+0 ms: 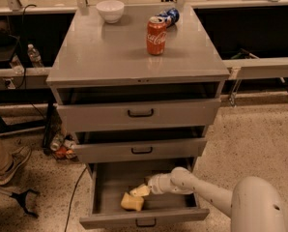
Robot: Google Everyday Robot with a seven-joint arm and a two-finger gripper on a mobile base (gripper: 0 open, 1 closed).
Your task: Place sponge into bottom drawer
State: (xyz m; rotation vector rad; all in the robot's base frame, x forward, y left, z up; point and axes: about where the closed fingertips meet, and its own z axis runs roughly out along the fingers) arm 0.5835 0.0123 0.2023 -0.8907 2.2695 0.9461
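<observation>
Sponge (pixel 132 202) lies on the floor of the open bottom drawer (pixel 182 215), near the front wall, left of centre. It is pale yellow, lumpy, round-edged and looks soft. Tool (pixel 141 191) is just behind it inside the drawer; it's spread wide; can't tell whether it touches the sponge. Best next move: lift the tool up and out, in front of the middle drawer (pixel 141 150), without dragging the sponge.
</observation>
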